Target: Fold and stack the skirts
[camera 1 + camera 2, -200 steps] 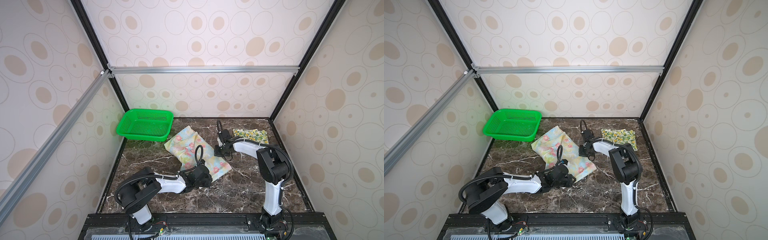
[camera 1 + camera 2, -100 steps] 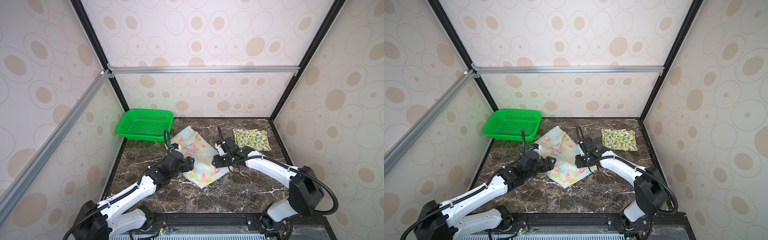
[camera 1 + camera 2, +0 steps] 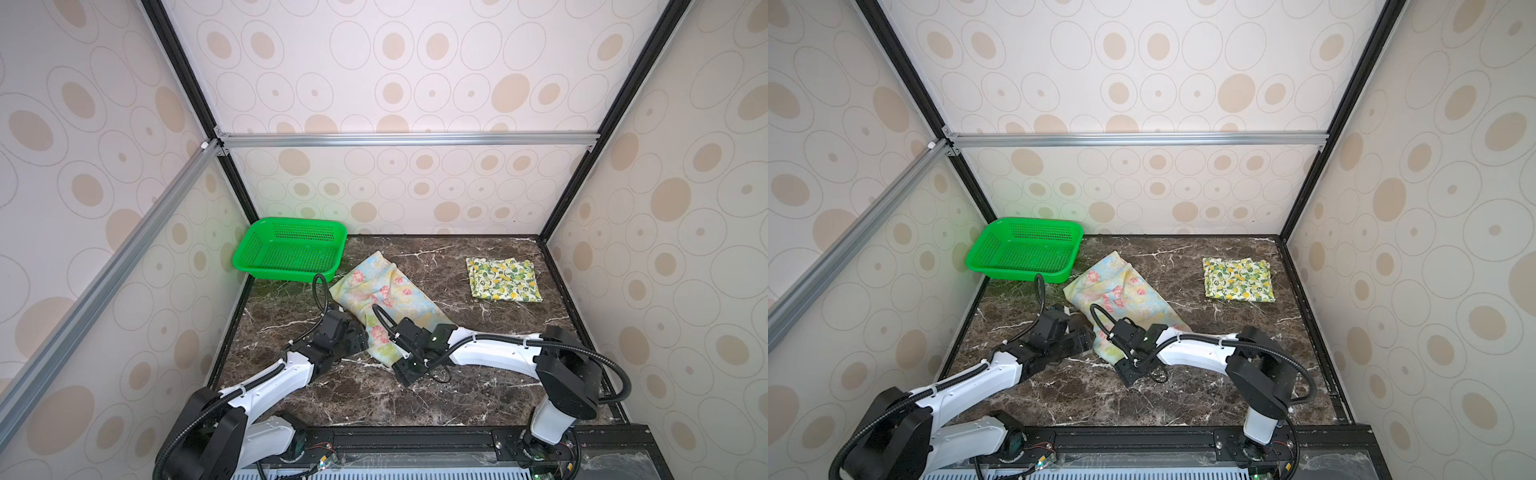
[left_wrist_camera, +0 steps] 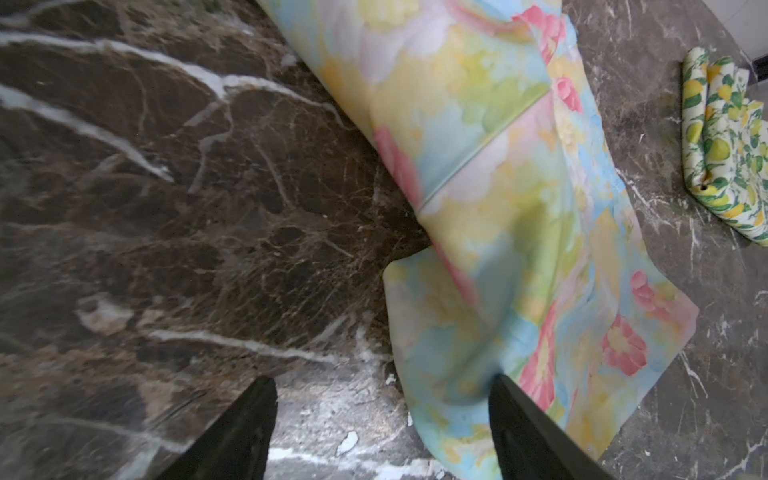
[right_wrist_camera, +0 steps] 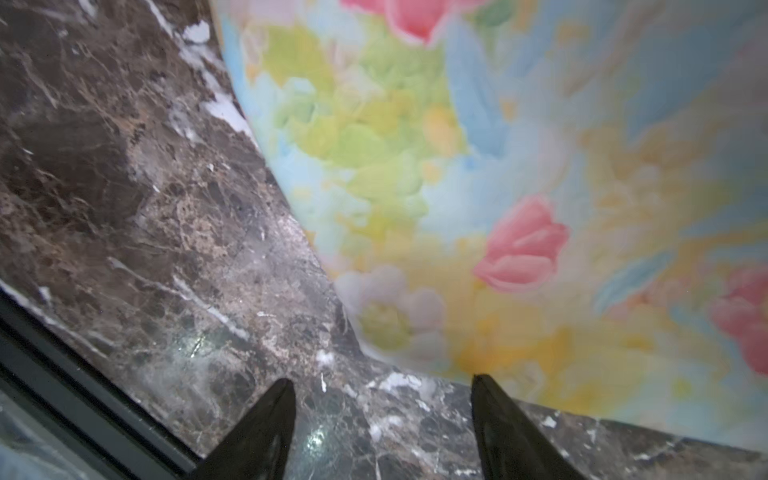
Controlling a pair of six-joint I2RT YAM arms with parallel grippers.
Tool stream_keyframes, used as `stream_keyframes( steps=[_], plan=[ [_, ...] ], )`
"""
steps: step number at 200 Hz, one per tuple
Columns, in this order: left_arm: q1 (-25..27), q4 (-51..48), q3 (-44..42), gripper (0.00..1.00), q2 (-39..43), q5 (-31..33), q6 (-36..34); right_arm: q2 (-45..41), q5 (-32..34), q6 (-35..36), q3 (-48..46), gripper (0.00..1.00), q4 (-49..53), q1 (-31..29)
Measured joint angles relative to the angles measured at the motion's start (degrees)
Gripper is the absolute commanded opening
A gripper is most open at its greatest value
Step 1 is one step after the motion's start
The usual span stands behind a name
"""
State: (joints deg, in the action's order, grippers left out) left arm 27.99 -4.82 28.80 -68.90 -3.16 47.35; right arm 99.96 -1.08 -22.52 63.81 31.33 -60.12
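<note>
On the marble table (image 3: pixel 457 399), the flowered skirt (image 3: pixel 384 297) lies in a long slanting strip, with its near end between the two arms.
The left claw (image 4: pixel 382 384) and right claw (image 5: pixel 382 380) both stand apart and empty, low at that near end, probably set to take its corners for another fold. The lemon skirt (image 3: pixel 503 278) lies folded well apart at the far right, likely as the base of the stack.

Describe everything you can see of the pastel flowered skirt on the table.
The pastel flowered skirt is thin, soft-looking cloth, yellow, blue and green with pink flowers. It lies folded into a long strip, slanted on the marble table, its far end near the green basket. The left gripper and right gripper stand open at its near end, neither holding it.
</note>
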Motion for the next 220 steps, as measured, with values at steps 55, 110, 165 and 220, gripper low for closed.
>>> stream_keyframes(
  steps=[55,110,165,220],
  plan=[
    [-4.66,2.75,3.08,0.8,-3.52,-1.77,-2.03,8.55,6.73,3.82,7.15,0.5,2.56,-1.7],
    [-10.99,2.32,3.28,0.8,-0.57,-2.36,-4.09,11.82,6.8,7.06,11.93,0.0,5.11,-1.62],
    [-12.79,-2.45,4.98,0.8,2.27,-0.55,-8.02,-6.69,-24.41,2.84,8.28,0.0,-1.73,6.84],
    [-12.83,-3.32,5.27,0.79,2.71,-3.3,-10.8,-12.98,-37.33,-8.76,-3.41,0.02,-11.72,25.05]
  ],
)
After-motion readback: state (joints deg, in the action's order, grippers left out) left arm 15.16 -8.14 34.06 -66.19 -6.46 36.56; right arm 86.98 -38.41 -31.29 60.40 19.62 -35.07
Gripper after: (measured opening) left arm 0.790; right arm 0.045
